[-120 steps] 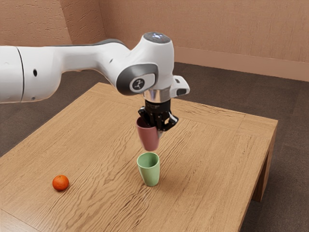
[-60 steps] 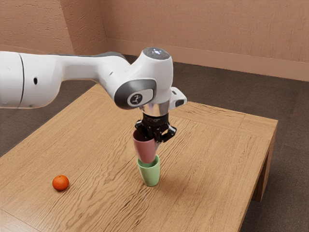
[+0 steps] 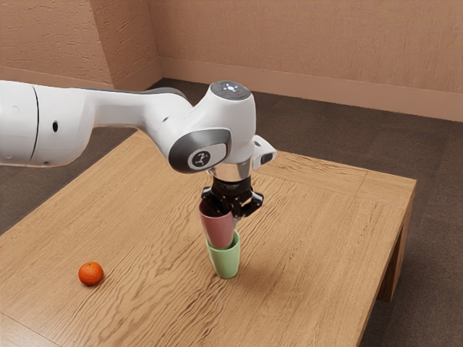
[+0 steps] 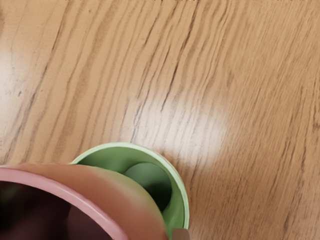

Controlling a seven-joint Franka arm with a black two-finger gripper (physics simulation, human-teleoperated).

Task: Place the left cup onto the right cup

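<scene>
A pink cup [image 3: 218,225] hangs tilted, its base sunk into the mouth of a green cup [image 3: 226,262] that stands upright near the middle of the wooden table [image 3: 325,238]. My gripper [image 3: 230,207] is shut on the pink cup's rim, directly above the green cup. In the wrist view the pink cup [image 4: 75,200] sits blurred right under my hand and overlaps the green cup [image 4: 176,172], whose rim and inner floor still show beside it.
A small orange [image 3: 90,273] lies near the table's front edge at the exterior view's left, well away from the cups. Bare wood [image 4: 200,75] surrounds the cups. The table's edge at the exterior view's right drops to a dark floor.
My hand has come down with the pink cup. The cup hung above the green cup a second ago; now its base is inside the green cup's mouth.
</scene>
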